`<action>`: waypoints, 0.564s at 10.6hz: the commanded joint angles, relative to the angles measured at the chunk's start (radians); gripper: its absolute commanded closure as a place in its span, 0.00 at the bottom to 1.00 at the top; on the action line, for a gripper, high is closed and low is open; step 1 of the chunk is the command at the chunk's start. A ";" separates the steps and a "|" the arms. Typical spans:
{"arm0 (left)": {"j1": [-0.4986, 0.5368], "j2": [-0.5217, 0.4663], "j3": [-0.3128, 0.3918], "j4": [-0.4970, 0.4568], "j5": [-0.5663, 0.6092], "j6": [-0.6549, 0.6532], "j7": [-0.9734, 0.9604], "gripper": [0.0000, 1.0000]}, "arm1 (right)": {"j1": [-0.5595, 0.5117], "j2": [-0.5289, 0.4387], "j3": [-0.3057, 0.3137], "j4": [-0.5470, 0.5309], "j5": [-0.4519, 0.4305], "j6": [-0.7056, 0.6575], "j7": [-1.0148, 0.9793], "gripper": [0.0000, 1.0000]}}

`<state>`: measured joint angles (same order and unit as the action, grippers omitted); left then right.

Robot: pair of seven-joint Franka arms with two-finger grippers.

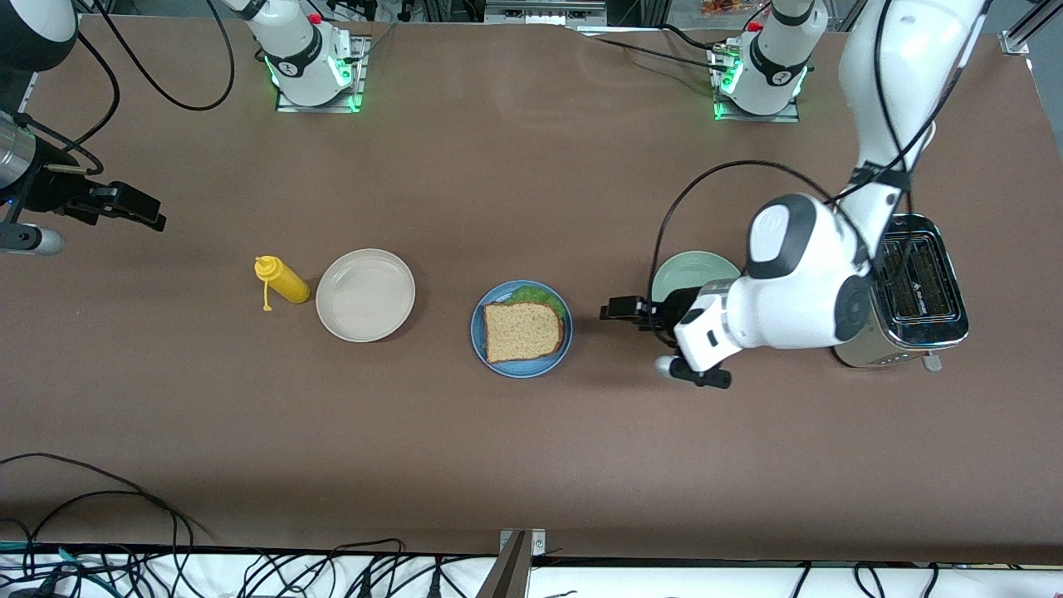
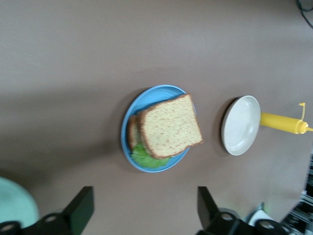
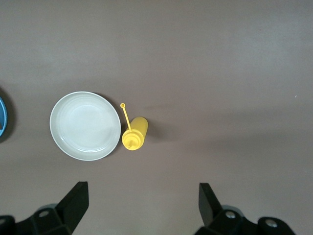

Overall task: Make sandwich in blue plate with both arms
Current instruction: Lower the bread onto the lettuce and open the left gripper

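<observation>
Brown bread tops the sandwich (image 1: 524,330), which lies on the blue plate (image 1: 521,366) just ahead of the left gripper (image 1: 616,310); its fingers (image 2: 80,208) are spread apart and grasp nothing. The right gripper (image 1: 141,212) waits above bare table at its own arm's end, fingers (image 3: 76,199) likewise released and empty.

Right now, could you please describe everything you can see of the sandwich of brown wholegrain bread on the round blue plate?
The sandwich of brown wholegrain bread lies flat on the round blue plate. Its top slice is roughly square, speckled tan with a darker crust. A ruffled green lettuce leaf sticks out from under it along one edge, and a second slice's edge shows beneath in the left wrist view. Neither gripper touches it.
</observation>
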<state>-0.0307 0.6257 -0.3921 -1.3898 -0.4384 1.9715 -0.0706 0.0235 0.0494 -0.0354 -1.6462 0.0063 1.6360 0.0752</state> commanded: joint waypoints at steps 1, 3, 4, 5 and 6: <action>-0.011 -0.157 0.061 -0.049 0.174 -0.104 -0.041 0.00 | 0.001 0.007 0.005 0.028 -0.011 -0.016 0.008 0.00; -0.011 -0.239 0.120 -0.049 0.263 -0.221 -0.031 0.00 | 0.001 0.007 0.006 0.028 -0.011 -0.016 0.008 0.00; -0.012 -0.283 0.140 -0.049 0.341 -0.270 -0.017 0.00 | 0.003 0.007 0.006 0.028 -0.011 -0.016 0.008 0.00; -0.009 -0.314 0.151 -0.049 0.407 -0.320 0.001 0.00 | 0.003 0.007 0.006 0.029 -0.011 -0.016 0.008 0.00; -0.011 -0.348 0.182 -0.049 0.446 -0.341 0.024 0.00 | 0.003 0.007 0.006 0.029 -0.009 -0.015 0.008 0.00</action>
<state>-0.0321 0.3797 -0.2611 -1.3942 -0.0929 1.6843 -0.0911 0.0249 0.0496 -0.0334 -1.6437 0.0063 1.6359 0.0752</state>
